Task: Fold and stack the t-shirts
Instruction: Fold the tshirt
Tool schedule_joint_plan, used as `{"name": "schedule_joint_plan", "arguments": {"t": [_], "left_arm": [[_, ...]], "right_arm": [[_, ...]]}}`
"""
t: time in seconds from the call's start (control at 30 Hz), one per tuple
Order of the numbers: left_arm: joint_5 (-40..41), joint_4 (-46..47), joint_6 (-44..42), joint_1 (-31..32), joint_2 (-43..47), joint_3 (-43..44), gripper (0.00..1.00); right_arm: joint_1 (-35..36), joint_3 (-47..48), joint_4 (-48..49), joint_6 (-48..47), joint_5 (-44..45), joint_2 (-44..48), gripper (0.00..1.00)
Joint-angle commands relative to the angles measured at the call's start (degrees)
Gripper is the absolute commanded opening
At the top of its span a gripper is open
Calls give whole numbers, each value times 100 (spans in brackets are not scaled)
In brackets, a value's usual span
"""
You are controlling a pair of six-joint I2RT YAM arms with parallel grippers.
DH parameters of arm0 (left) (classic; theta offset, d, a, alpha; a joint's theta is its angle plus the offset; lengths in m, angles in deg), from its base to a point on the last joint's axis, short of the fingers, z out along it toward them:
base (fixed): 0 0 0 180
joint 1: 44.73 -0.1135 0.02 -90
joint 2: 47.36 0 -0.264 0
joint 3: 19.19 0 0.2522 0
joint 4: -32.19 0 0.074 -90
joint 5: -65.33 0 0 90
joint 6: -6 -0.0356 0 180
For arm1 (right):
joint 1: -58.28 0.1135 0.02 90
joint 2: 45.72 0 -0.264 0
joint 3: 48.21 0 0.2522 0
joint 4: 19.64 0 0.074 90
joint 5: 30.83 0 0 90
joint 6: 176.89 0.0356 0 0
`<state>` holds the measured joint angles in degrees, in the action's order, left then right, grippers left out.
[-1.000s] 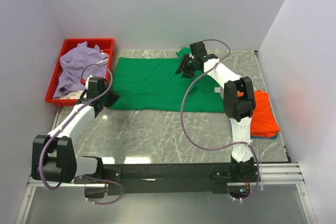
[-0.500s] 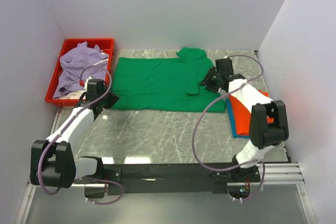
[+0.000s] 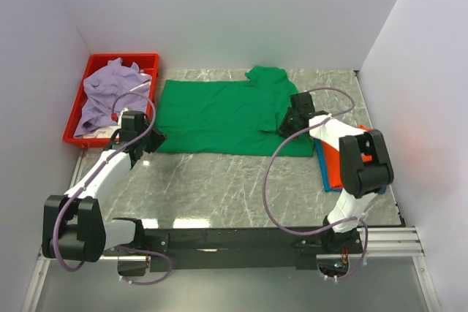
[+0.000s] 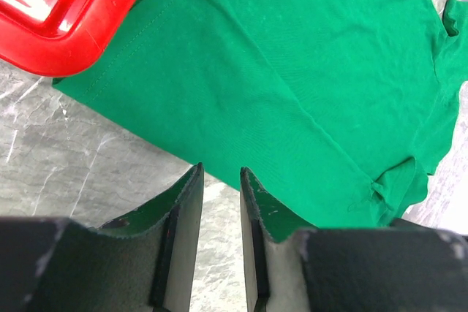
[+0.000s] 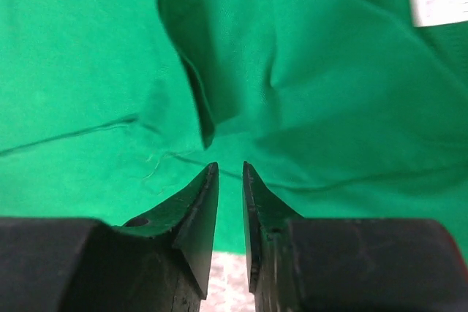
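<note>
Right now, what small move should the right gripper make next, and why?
Probably lower the right gripper and pinch the rumpled fold of the green t-shirt: the jaws stand narrowly apart short of it, no cloth between them, and the shirt lies spread, not yet folded.

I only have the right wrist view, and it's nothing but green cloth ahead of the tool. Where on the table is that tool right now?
Observer: The top view puts the right tool over the right end of the green t-shirt, close to its near edge.
Operator: Okay, what's lying just to the right of it?
Observer: A folded orange t-shirt resting on a blue t-shirt, with your arm passing over part of them.
</note>
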<state>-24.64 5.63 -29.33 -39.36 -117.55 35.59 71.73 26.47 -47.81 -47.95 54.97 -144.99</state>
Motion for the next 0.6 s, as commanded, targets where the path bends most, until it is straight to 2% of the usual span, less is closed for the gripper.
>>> {"name": "schedule_joint_plan", "arguments": {"t": [0.0, 0.2, 0.57], "left_arm": [[-56, 137, -97, -18, 111, 91, 32], [-21, 76, -133, -27, 94, 144, 32], [-21, 14, -159, -62, 76, 188, 32]], "right_arm": [[201, 393, 18, -97, 218, -329, 27], [254, 762, -35, -88, 175, -734, 25], [316, 2151, -483, -185, -36, -1657, 25]]}}
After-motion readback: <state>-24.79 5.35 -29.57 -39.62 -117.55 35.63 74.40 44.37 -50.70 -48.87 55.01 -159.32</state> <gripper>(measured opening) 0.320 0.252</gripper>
